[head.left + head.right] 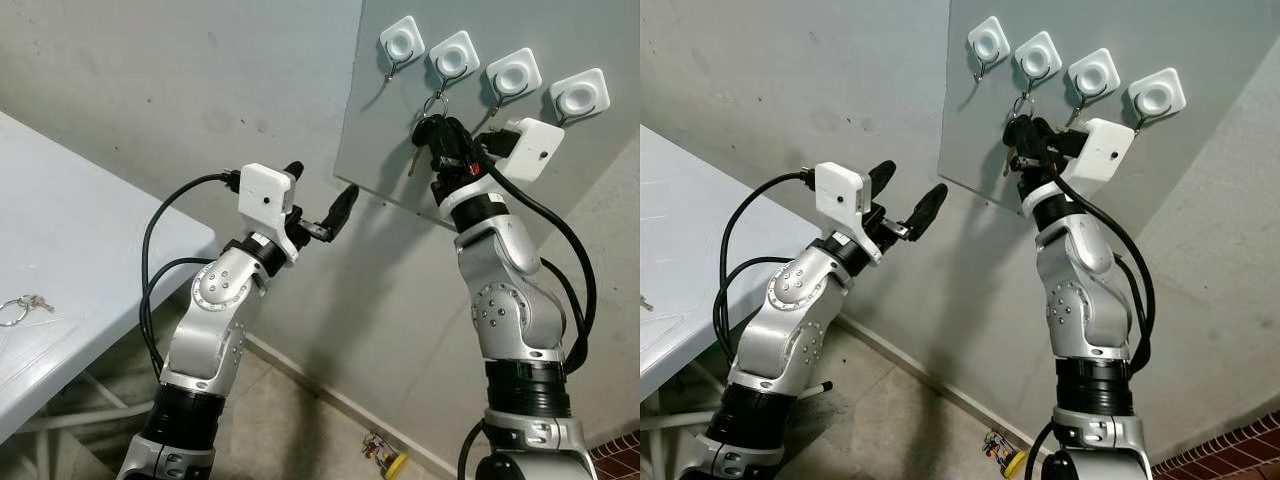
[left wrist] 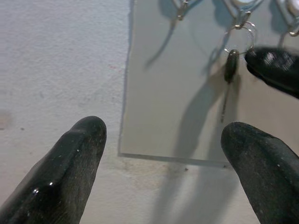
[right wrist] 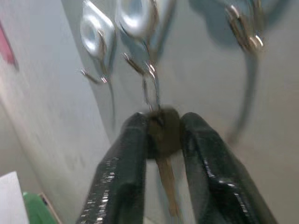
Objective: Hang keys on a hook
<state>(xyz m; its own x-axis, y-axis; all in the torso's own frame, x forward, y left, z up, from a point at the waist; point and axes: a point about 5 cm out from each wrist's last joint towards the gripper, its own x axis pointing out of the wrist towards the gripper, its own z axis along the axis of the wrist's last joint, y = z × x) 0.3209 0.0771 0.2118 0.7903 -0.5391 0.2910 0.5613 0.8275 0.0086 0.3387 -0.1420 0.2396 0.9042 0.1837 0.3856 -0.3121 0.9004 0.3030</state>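
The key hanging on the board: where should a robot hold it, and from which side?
By its dark head, just under the ring, coming straight at the board. The head is the widest part, and the right end effector already points at it that way; the thin blade below offers less to hold.

Key head in view just beyond right hand fingers; hooks blurred

white hooks on grey board, black-headed key, black pincer

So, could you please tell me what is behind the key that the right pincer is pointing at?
Behind the key, just beyond the right pincer, is the grey panel carrying four white hooks; the key's ring hangs at the second hook. The wall behind the panel is covered.
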